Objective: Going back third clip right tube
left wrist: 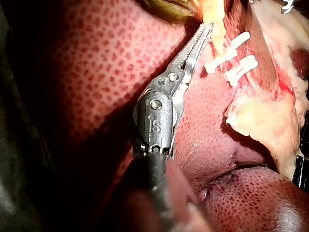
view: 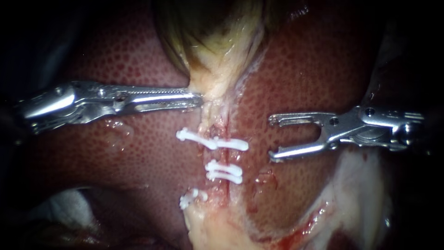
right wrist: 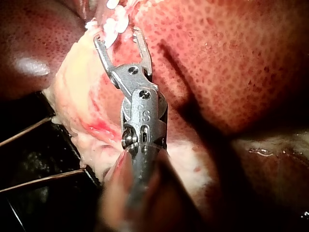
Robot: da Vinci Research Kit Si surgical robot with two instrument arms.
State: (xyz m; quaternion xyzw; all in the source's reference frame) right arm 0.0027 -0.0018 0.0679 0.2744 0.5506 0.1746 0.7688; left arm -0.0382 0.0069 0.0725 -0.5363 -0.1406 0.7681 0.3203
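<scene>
With slender silver right instrument's (view: pixel 272 139) jaws gaping empty, near but clear of white plastic clips (view: pixel 231 143) across the pale tube (view: pixel 215 113).

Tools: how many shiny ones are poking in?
2. The left tool reaches the pale tissue under the gallbladder; the right tool hangs open over the liver, right of the clips. None seems hidden.

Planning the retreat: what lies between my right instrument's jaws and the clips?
Only bare liver, per the endoscope view; the right instrument, jaws open, is clear of the clips.
</scene>
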